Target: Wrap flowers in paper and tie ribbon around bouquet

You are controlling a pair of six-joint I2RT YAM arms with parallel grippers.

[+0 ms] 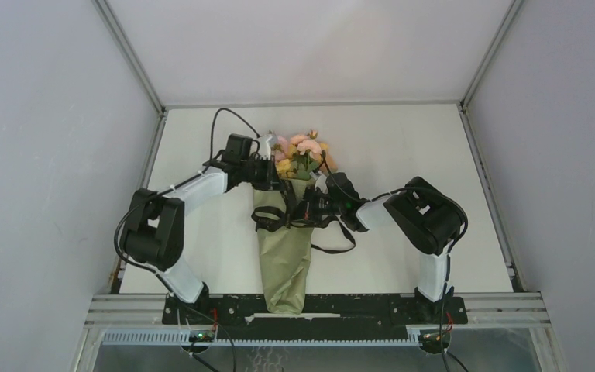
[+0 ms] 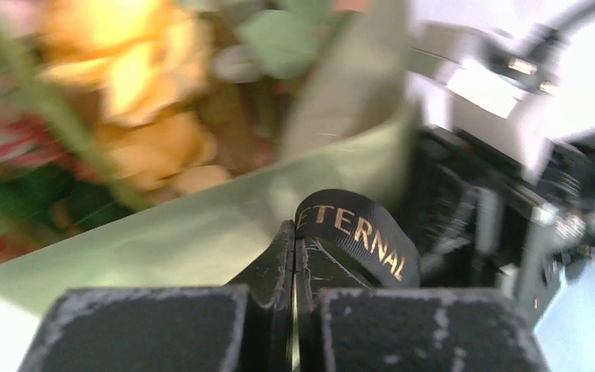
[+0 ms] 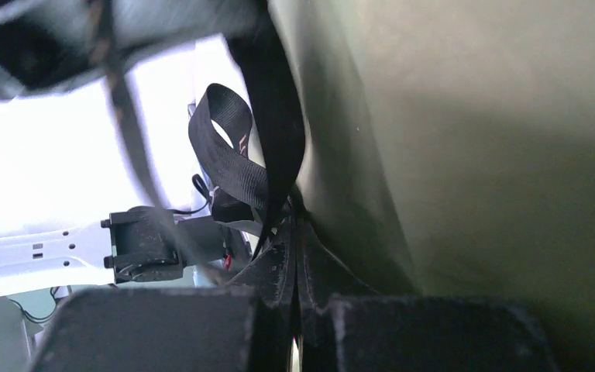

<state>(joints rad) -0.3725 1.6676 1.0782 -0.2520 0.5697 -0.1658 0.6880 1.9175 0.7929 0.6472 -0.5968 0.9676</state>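
The bouquet lies at the table's middle, its olive-green paper (image 1: 285,256) cone pointing toward the near edge and its pink and yellow flowers (image 1: 300,151) at the far end. The black ribbon (image 1: 273,219) crosses the cone below the blooms, and a loose loop of it trails right. My left gripper (image 1: 268,181) sits at the cone's upper left; up close its jaws (image 2: 294,232) are shut, with the "ETERNAL" ribbon (image 2: 364,232) curling out of the tips against the paper (image 2: 194,232). My right gripper (image 1: 307,209) is at the cone's right side, shut (image 3: 294,221) on a ribbon (image 3: 236,167) loop beside the paper (image 3: 472,139).
The white table (image 1: 403,147) is boxed in by grey walls on the left, right and back. A black rail (image 1: 318,308) with the arm bases runs along the near edge, under the cone's tip. The right arm's elbow (image 1: 426,213) rises to the right of the bouquet.
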